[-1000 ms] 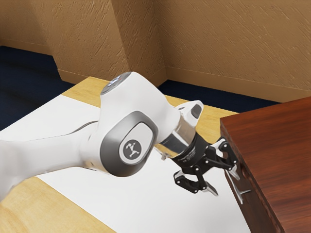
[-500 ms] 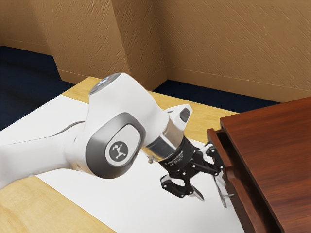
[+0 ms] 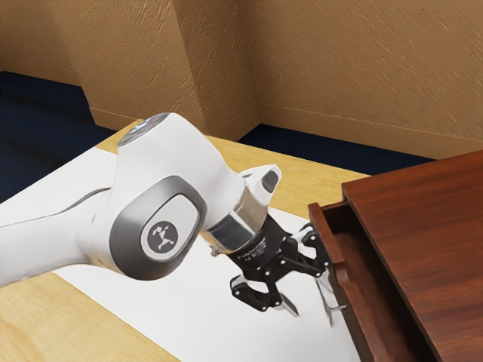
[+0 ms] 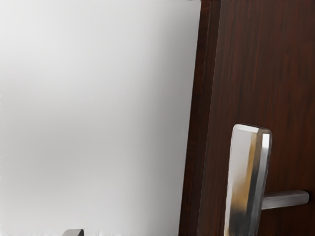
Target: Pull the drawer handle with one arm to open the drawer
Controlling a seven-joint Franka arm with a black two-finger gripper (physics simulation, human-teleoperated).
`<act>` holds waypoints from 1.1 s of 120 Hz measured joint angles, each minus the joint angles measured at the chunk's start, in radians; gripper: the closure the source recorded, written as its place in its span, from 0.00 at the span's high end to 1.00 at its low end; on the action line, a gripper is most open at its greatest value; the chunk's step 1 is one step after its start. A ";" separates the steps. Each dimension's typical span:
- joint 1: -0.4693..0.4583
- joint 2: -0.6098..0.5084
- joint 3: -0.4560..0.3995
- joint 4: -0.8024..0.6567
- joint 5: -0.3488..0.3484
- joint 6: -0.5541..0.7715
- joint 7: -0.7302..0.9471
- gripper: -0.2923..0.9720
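- End effector (image 3: 308,299): black, two fingers, and they're spread wide with nothing clamped between them. It's right up against the front of the drawer (image 3: 333,245). The finger nearer the drawer sits at the handle (image 3: 330,305), and the other one hangs out over the white sheet (image 3: 189,317). I honestly can't tell if that near finger is touching the bar or just beside it.
- Count: one white Franka arm (image 3: 166,204), one end effector, one drawer, one handle, one cabinet (image 3: 430,226), one white sheet.
- Drawer: it's partway open. The front panel stands clear of the cabinet body, and you can see a dark gap behind its top edge. It's at the top of the cabinet, on the face that looks toward the arm.
- Handle: from the wrist camera it's a flat brushed-metal bar (image 4: 246,182) held off the dark wood drawer front (image 4: 251,73) by a short metal post. The white sheet shows just beside the edge of the panel.
- Cabinet: dark reddish wood with a flat top, sitting at the exterior view's right.
- Surface: light wood bench (image 3: 324,181), and the white sheet covers most of it under the arm.
- Room: tan rough-textured walls (image 3: 339,60) with a lighter baseboard, a boxed-out corner sticking into the room, and a dark blue floor (image 3: 38,121).
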 joint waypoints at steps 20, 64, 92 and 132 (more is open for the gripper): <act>0.000 -0.036 0.007 -0.030 -0.002 -0.011 -0.001 0.51; 0.022 -0.097 0.017 -0.072 -0.007 -0.041 -0.002 0.51; 0.021 -0.125 0.037 -0.087 -0.008 -0.075 -0.002 0.51; 0.034 -0.167 0.045 -0.115 -0.010 -0.121 -0.003 0.51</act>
